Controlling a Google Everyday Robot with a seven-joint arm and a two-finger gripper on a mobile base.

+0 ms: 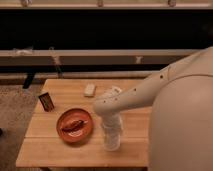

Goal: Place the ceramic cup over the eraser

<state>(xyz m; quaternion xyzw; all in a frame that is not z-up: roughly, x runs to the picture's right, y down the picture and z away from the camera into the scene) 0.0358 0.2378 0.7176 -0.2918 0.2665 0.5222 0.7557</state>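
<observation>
Any print on the dark upright box near the table's left edge is too small to read. The pincer points straight down close to the front edge, right of the middle, over the ceramic cup, which stands upright there. Whether it grips the cup, I cannot tell; it is partly open and closing. The eraser lies well apart near the back edge. An orange-red bowl holding something dark sits just left of the cup. The arm crosses the table's right side.
</observation>
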